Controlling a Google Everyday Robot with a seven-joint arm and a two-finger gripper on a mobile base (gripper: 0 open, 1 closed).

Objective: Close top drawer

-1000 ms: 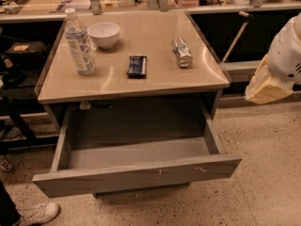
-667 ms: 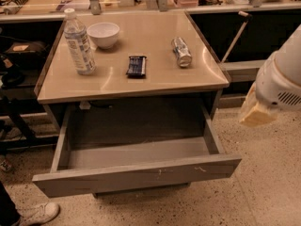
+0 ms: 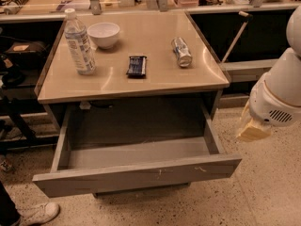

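The top drawer (image 3: 136, 175) is a wide, deep grey drawer pulled far out from under the tan tabletop (image 3: 155, 69). Its inside is empty. Its long flat front panel carries small white scuff marks (image 3: 200, 169) right of centre. My gripper (image 3: 251, 130) hangs at the right, below the white arm housing (image 3: 277, 98). It is beside the drawer's right front corner, a short way off and not touching it.
On the tabletop stand a water bottle (image 3: 79, 44), a white bowl (image 3: 103, 34), a dark snack packet (image 3: 137, 65) and a lying can (image 3: 181, 52). A person's white shoe (image 3: 40, 214) is at the bottom left. Speckled floor (image 3: 273, 192) lies around the cabinet.
My arm and gripper have moved left and down, closer to the drawer's right front corner. The drawer has not moved.
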